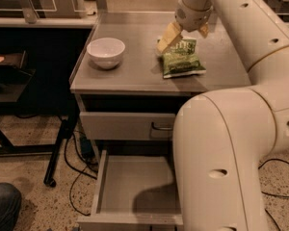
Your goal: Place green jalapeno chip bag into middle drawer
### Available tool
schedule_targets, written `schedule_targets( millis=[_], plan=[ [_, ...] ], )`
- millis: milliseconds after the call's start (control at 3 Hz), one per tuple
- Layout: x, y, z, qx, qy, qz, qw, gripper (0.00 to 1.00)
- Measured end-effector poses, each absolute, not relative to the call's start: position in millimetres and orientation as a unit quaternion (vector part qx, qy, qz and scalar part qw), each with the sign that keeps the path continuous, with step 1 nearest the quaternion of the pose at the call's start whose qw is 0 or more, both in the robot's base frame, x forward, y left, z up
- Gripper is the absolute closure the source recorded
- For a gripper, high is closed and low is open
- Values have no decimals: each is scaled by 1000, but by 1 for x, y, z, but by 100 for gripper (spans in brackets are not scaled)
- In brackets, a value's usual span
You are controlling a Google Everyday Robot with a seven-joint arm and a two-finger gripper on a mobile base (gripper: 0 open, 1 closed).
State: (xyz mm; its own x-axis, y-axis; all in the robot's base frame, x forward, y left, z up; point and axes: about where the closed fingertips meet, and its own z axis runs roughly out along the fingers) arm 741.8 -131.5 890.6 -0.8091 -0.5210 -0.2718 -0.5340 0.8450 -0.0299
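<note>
- One green jalapeno chip bag (182,57) lies flat on the grey cabinet top (135,78), right of centre, white lettering toward the back.
- One white bowl (106,52) stands on the same top, well apart from the bag, to its left in the view.
- Two drawers show: an upper drawer front with a dark handle (127,125), closed, and below it the middle drawer (106,186), pulled out, its grey tray bare.
- One white arm (221,148) rises from the near right, bends and reaches back over the cabinet.
- One gripper (185,35) points down at the bag's far end, its fingers (168,36) spread to either side of the bag's top edge; contact cannot be told.
</note>
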Motion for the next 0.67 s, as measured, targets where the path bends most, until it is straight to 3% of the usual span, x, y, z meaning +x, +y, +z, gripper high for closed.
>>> schedule_targets(
  millis=[667],
  plan=[
    [757, -136, 878, -261, 954, 24, 148, 0]
  ],
)
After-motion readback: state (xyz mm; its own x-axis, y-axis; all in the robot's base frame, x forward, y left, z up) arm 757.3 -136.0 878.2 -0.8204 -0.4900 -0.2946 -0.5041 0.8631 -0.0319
